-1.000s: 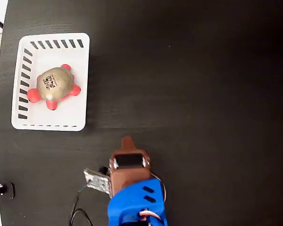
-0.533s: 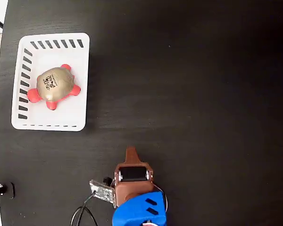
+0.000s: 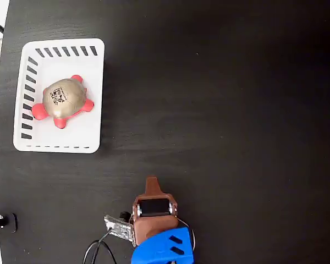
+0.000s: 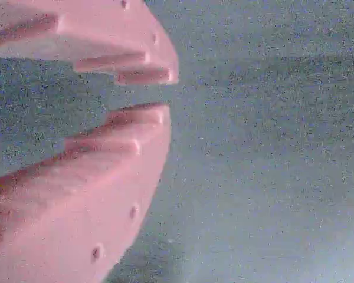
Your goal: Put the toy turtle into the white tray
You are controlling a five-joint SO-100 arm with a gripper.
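Observation:
The toy turtle point(image 3: 64, 101), with a tan shell, a dark logo and pinkish-red legs, lies inside the white tray point(image 3: 93, 82) at the upper left of the fixed view. My gripper point(image 3: 151, 181) is low in the picture, far below and to the right of the tray, pointing up, and touches nothing. In the wrist view the two pink fingers point(image 4: 106, 188) fill the left side. Their tips stand only a narrow slit apart at the gripper point(image 4: 168, 94), with nothing between them. Neither turtle nor tray shows in the wrist view.
The black table point(image 3: 225, 110) stretches dark and bare to the right. The arm's blue body point(image 3: 162, 250) and a small circuit board point(image 3: 118, 226) with cables sit at the bottom edge. A small black clamp point(image 3: 1, 221) is at the lower left edge.
The arm has drawn back toward the bottom edge of the fixed view, away from the tray. The turtle and the tray have not moved.

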